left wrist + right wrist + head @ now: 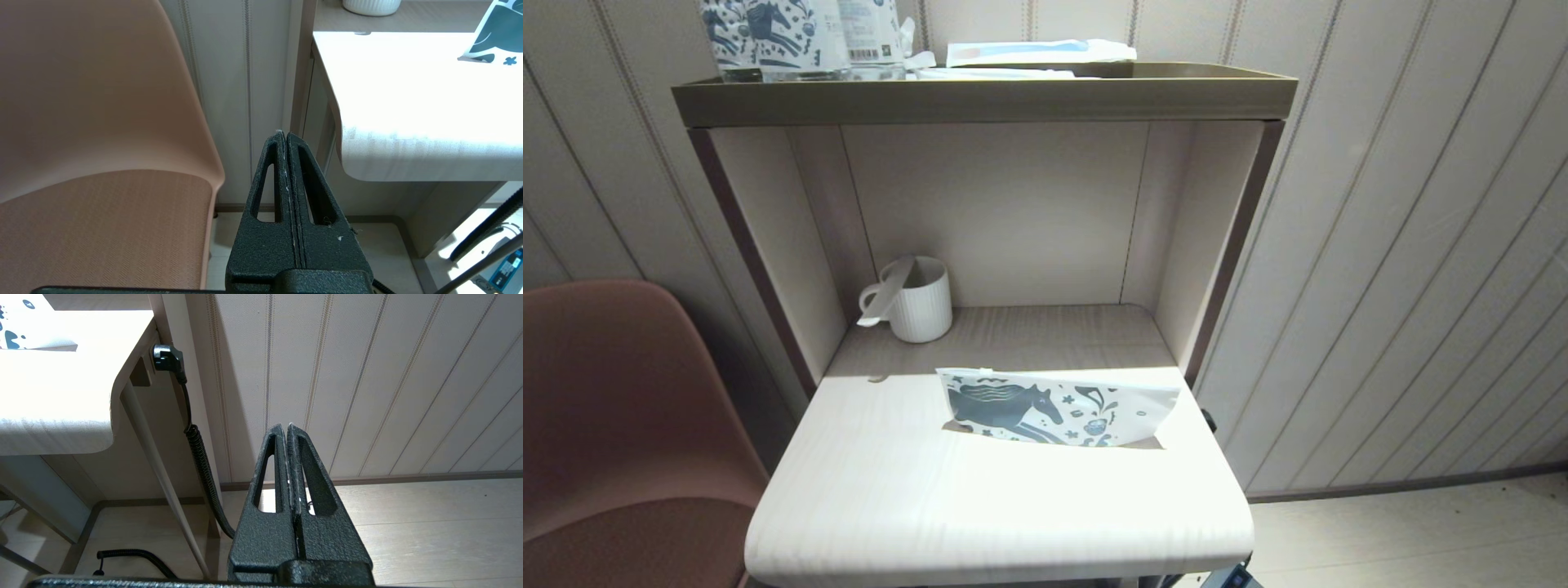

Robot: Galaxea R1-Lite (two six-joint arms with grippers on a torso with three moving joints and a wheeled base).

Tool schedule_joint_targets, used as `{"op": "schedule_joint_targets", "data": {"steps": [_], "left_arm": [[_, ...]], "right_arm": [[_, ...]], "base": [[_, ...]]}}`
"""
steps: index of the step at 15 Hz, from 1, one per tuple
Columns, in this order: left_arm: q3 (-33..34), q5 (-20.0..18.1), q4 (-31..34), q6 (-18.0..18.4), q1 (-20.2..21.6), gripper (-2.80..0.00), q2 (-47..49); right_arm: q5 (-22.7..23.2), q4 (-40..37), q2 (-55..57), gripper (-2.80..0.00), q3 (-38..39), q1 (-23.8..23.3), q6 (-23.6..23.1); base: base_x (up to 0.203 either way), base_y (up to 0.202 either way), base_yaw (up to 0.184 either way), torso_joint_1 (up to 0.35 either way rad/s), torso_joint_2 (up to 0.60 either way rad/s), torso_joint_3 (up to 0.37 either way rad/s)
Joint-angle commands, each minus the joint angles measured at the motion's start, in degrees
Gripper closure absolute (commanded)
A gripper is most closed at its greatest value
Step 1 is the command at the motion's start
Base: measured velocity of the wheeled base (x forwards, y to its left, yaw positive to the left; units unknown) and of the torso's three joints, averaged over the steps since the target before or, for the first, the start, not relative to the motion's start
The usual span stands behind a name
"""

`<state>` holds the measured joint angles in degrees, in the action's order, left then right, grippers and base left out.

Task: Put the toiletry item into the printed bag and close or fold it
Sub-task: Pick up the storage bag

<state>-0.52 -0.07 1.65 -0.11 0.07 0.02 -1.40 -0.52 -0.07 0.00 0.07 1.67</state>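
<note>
No step of the task is judged to have been carried out. The toiletry item [887, 291] is found propped in the white mug [919, 300], its upper end resting against the mug's rim and its rounded lower end hanging outside, over the handle. The mug is located at the back left of the table [915, 498], in the shaded recess under the upper shelf [980, 96].

The printed bag [1058, 407] is positioned near the middle of the table, well apart from the mug. It appears to be tilted up on one long edge, not lying flat, with the dark blue horse print facing forward. Whether its mouth is open cannot be determined.

The left pincer [286, 135] is closed and empty; it is parked a little above table height, beside the orange chair [102, 122]. The right pincer [286, 427] is likewise closed and empty, parked slightly above table height on the opposite side, near the panelled wall [367, 375].

Remaining steps are judged to be: removal of the item from the mug, insertion into the bag, and closing or folding of the bag.

The item appears slim, flat and off-white, slightly longer than the mug is tall. The bag appears thin, white and flexible.
</note>
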Motion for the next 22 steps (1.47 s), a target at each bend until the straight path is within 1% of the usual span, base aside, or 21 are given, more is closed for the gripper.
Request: {"op": "schedule_joint_targets", "data": {"steps": [1, 3, 4, 5, 6, 8, 9, 10, 11, 13, 14, 16, 17, 18, 19, 20, 21, 22], "left_arm": [[0.0, 0.0, 0.0, -0.1, 0.0, 0.00, 0.0], [0.0, 0.0, 0.1, 0.1, 0.0, 0.00, 0.0], [-0.3, 0.1, 0.4, 0.9, 0.0, 0.00, 0.0], [-1.0, 0.0, 0.6, 1.6, 0.1, 0.00, 0.0], [-3.2, -0.2, 0.8, 1.6, 0.1, 0.00, 0.2], [-11.9, -0.5, 2.4, 1.6, 0.0, 0.00, 3.1], [-16.5, -1.0, 3.5, 1.5, 0.0, 0.00, 6.5], [-20.6, -2.4, 4.1, 1.4, -0.1, 0.00, 10.3], [-24.7, -4.7, 4.6, 1.3, -0.3, 0.00, 14.2], [-30.8, -11.5, 5.2, 1.3, -0.4, 0.00, 21.2], [-33.2, -16.1, 5.9, 1.3, -0.5, 0.00, 24.5], [-36.9, -28.8, 9.8, 1.3, -0.7, 0.00, 29.1], [-38.0, -36.0, 12.7, 1.3, -1.0, 0.00, 31.0], [-39.1, -42.2, 15.8, 1.5, -1.9, 0.00, 33.6], [-40.1, -46.4, 18.4, 1.6, -3.5, 0.00, 36.0], [-40.6, -49.3, 19.6, 1.7, -6.5, 0.00, 38.2], [-40.6, -51.0, 20.2, 2.3, -10.1, 0.00, 40.1], [-40.4, -51.7, 20.4, 4.3, -12.9, 0.00, 42.3]], "right_arm": [[0.0, 0.0, 0.1, 0.00, 0.0, 0.0, 0.0], [0.0, 0.0, 0.1, 0.00, 0.0, 0.0, 0.0], [0.0, 0.0, 0.1, 0.00, 0.0, 0.0, 0.0], [0.0, 0.0, 0.1, 0.00, 0.0, 0.0, 0.0], [0.0, 0.0, 0.1, 0.00, 0.0, 0.0, 0.0], [0.0, 0.0, 0.1, 0.00, 0.0, 0.0, 0.0], [0.0, 0.0, 0.1, 0.00, 0.0, 0.0, 0.0], [0.0, 0.0, 0.1, 0.00, 0.0, 0.0, 0.0], [0.0, 0.0, 0.1, 0.00, 0.0, 0.0, 0.0], [0.0, 0.0, 0.1, 0.00, 0.0, 0.0, 0.0], [0.0, 0.0, 0.1, 0.00, 0.0, 0.0, 0.0], [0.0, 0.0, 0.1, 0.00, 0.0, 0.0, 0.0], [0.1, 0.0, 0.1, 0.00, 0.0, 0.0, -0.1], [0.1, 0.0, 0.1, 0.00, 0.0, 0.0, -0.1], [0.1, 0.0, 0.1, 0.00, 0.0, 0.0, -0.1], [0.1, 0.0, 0.1, 0.00, 0.0, 0.0, -0.1], [0.1, 0.0, 0.1, 0.00, 0.0, 0.0, -0.1], [0.1, 0.0, 0.1, 0.00, 0.0, 0.0, -0.1]], "base": [[0.000, 0.000, 0.000, 0.000, 0.00, 0.000], [0.000, 0.000, 0.000, 0.000, 0.00, 0.000], [0.000, 0.000, 0.000, 0.000, 0.00, 0.000], [0.000, 0.000, 0.000, 0.000, 0.00, 0.000], [0.000, 0.000, 0.000, 0.000, 0.00, 0.000], [0.000, 0.000, 0.000, 0.000, 0.00, 0.000], [0.000, 0.000, 0.000, 0.000, 0.00, 0.000], [0.000, 0.000, 0.000, 0.000, 0.00, 0.000], [0.000, 0.000, 0.000, 0.000, 0.00, 0.000], [0.000, 0.000, 0.000, 0.000, 0.00, 0.000], [0.000, 0.000, 0.000, 0.000, 0.00, 0.000], [0.000, 0.000, 0.000, 0.000, 0.00, 0.000], [0.000, 0.000, 0.000, 0.000, 0.00, 0.000], [0.000, 0.000, 0.000, 0.000, 0.00, 0.000], [0.000, 0.000, 0.000, 0.000, 0.00, 0.000], [0.000, 0.000, 0.000, 0.000, 0.00, 0.000], [0.000, 0.000, 0.000, 0.000, 0.00, 0.000], [0.000, 0.000, 0.000, 0.000, 0.00, 0.000]]}}
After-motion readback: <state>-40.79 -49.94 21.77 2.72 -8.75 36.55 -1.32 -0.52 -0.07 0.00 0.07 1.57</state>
